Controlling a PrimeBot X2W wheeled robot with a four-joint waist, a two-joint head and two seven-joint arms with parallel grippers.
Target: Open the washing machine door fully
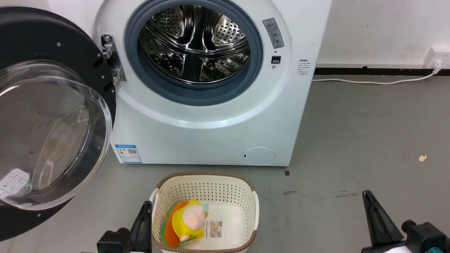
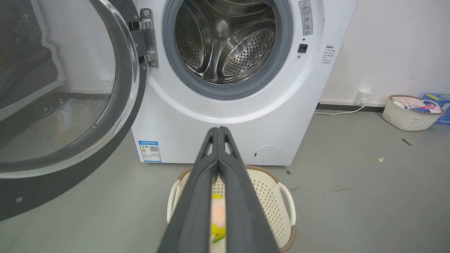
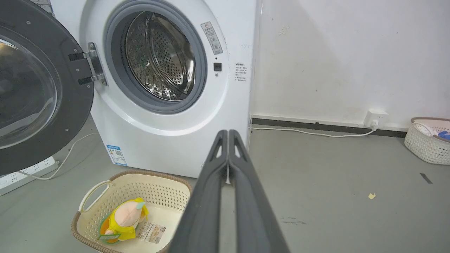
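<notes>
The white washing machine [image 1: 211, 133] stands against the wall, its steel drum [image 1: 195, 42] exposed. The washing machine door [image 1: 49, 133], black-rimmed with a clear glass bowl, hangs swung wide to the left on its hinge [image 1: 112, 58]. The door [image 2: 66, 88] and the machine [image 2: 228, 116] fill the left wrist view; the right wrist view has the door [image 3: 38, 88] at left of the machine [image 3: 165, 133]. My left gripper [image 1: 145, 207] sits low beside the basket, shut and empty, fingertips together [image 2: 218, 129]. My right gripper [image 1: 367, 194] is low at right, shut [image 3: 228, 131], holding nothing.
A cream laundry basket [image 1: 246, 196] with a yellow plush toy [image 1: 190, 219] sits on the grey floor before the machine. A white cable [image 1: 369, 81] runs to a wall socket [image 1: 437, 58]. A power strip [image 3: 28, 170] lies left; another basket [image 3: 427, 140] stands far right.
</notes>
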